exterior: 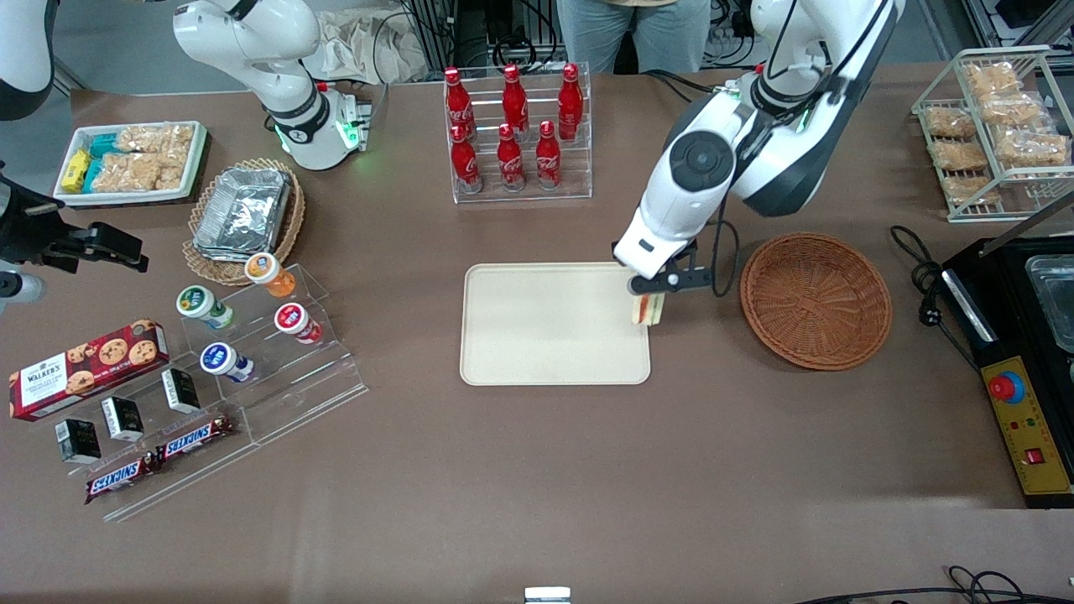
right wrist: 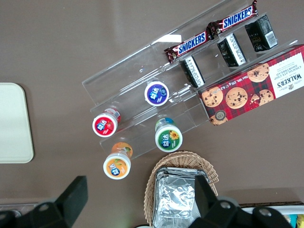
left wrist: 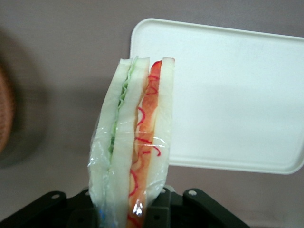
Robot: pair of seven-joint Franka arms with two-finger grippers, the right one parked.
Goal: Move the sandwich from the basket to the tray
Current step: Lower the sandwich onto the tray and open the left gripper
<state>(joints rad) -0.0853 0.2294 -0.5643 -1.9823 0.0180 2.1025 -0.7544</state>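
Note:
My left gripper (exterior: 648, 300) is shut on the sandwich (exterior: 647, 309), a plastic-wrapped wedge of pale bread with red-orange filling. It hangs above the edge of the beige tray (exterior: 537, 335) that faces the basket. In the left wrist view the sandwich (left wrist: 133, 142) stands upright between the black fingers (left wrist: 178, 206), with the tray (left wrist: 228, 95) beside it. The round reddish-brown wicker basket (exterior: 815, 299) sits on the table toward the working arm's end and holds nothing. The tray has nothing on it.
A clear rack of red cola bottles (exterior: 516, 134) stands farther from the front camera than the tray. A clear stepped stand with yoghurt cups (exterior: 252, 319), snack bars and a cookie box lies toward the parked arm's end. A black appliance (exterior: 1019, 352) sits by the basket.

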